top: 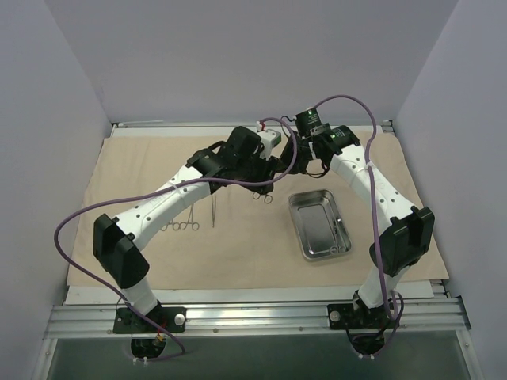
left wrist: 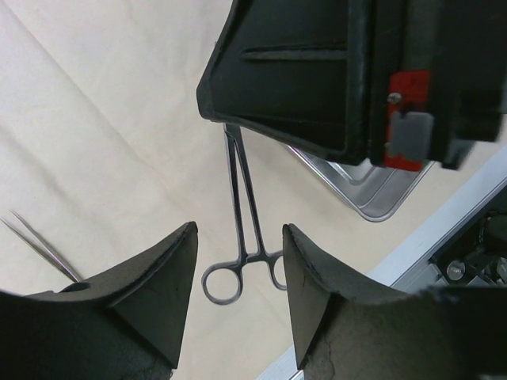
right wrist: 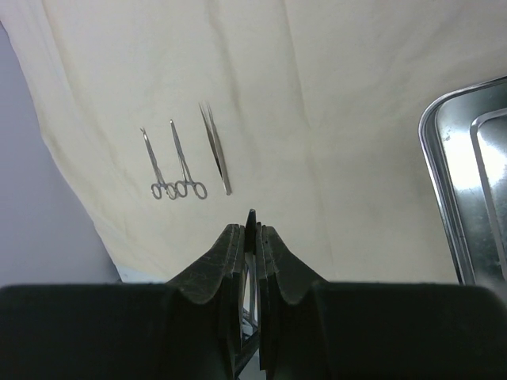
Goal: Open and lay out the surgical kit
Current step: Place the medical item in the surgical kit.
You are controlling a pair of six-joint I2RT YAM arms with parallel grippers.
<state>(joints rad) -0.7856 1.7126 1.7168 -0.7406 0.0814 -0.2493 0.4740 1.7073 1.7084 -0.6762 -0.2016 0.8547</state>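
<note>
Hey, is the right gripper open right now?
No, the right gripper is shut, its fingers pinched together on the thin metal tip of the forceps.

The counter (top: 253,294) is covered almost wholly by a beige wrapping cloth (top: 238,253) spread flat, a near strip being left bare.

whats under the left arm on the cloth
A forceps, a second forceps and tweezers lie side by side on the cloth. From above the left arm covers their tips; the right wrist view shows them whole.
</note>
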